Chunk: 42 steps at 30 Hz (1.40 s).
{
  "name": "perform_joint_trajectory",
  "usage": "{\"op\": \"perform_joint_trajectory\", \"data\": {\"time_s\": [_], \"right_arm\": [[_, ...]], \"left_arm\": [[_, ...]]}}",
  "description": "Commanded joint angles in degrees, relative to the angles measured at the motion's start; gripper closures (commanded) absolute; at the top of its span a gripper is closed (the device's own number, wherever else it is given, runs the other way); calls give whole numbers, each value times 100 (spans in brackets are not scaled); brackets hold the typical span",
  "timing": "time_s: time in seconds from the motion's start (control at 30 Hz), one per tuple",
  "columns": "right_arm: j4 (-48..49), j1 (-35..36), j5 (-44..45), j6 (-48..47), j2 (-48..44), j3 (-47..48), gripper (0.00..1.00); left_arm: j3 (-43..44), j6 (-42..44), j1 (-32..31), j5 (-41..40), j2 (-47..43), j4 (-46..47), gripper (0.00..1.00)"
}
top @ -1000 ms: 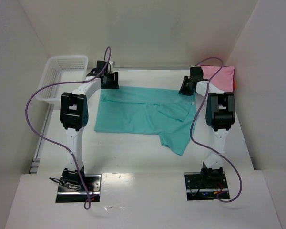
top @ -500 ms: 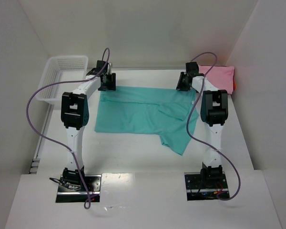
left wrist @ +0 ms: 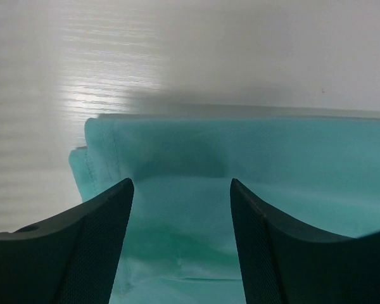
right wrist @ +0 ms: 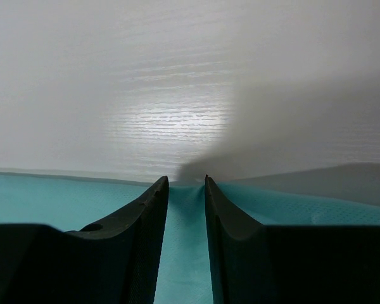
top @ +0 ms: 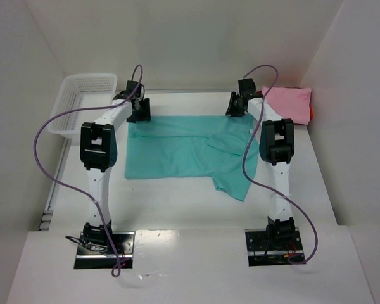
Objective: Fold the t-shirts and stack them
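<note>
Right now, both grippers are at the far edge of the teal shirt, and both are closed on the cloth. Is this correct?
Not quite. Neither gripper is closed on the teal shirt. The left gripper is open, with its fingers wide apart over the cloth, as the left wrist view shows. Both are indeed at the shirt's far edge.

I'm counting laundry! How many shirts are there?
3. Teal shirt spread mid-table, pink one folded far right, red one peeking from under it; others may be hidden.
</note>
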Motion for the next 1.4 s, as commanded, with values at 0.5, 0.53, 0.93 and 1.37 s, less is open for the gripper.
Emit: {"op": "perform_joint_trajectory", "data": {"time_s": [0.5, 0.53, 0.93, 1.37], "right_arm": [[-145, -46, 165, -66, -1162, 74, 43], [-53, -134, 165, -66, -1568, -99, 37], [731, -327, 43, 612, -5100, -4529, 0], [-476, -327, 148, 2013, -7682, -7039, 0]], "left_arm": [[-436, 144, 130, 396, -1006, 505, 22], [-502, 192, 82, 465, -1222, 505, 21], [-3078, -533, -90, 709, -3792, 567, 3], [-5236, -1407, -90, 867, -5861, 239, 0]]}}
